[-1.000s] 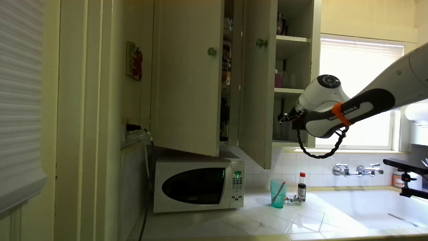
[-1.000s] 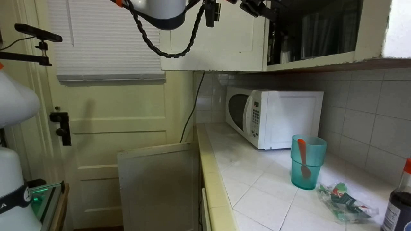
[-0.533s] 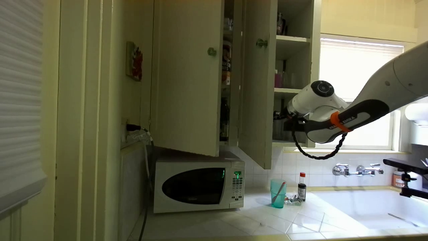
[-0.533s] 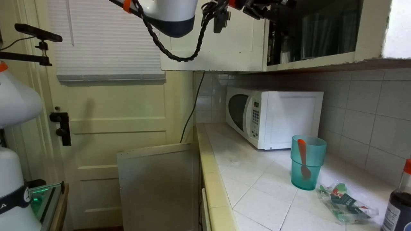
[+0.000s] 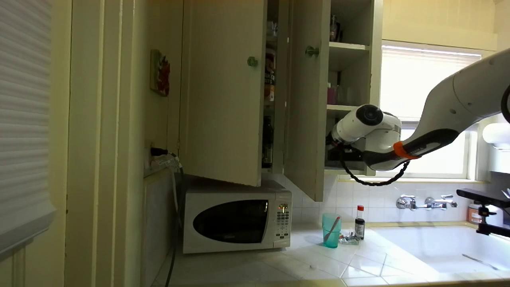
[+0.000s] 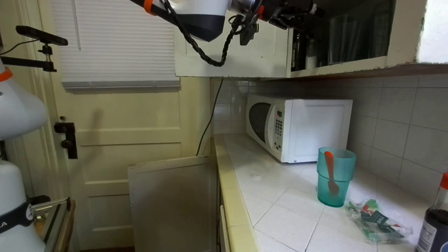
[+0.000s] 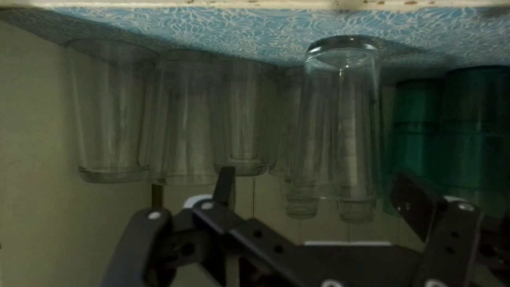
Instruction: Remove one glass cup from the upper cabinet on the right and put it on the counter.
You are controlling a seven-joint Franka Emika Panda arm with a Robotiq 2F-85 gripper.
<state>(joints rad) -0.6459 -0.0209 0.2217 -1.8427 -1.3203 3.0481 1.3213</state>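
Several clear glass tumblers stand on the blue-patterned shelf (image 7: 255, 28), which is at the top of the wrist view. The nearest glass cup (image 7: 342, 119) has its thick base on the shelf; those behind look turned mouth down. My gripper (image 7: 314, 175) stands open, that nearest glass showing in the gap between its fingers (image 7: 227, 187) and touching neither. How deep the fingers reach is hard to tell. In both exterior views the gripper (image 6: 304, 15) reaches into the upper cabinet (image 6: 402, 42), its tips partly hidden. Below runs the white tiled counter (image 5: 310, 267).
Dark teal tumblers (image 7: 418, 151) stand close beside the nearest glass. The open cabinet door (image 5: 305, 119) hangs left of the arm. On the counter are a microwave (image 6: 315, 129), a teal cup with a red spoon (image 6: 336, 192), a plastic packet (image 6: 378, 224) and a red-capped bottle (image 5: 359, 227).
The arm has pushed farther into the cabinet, its wrist moving left in an exterior view. The counter objects have stayed put.
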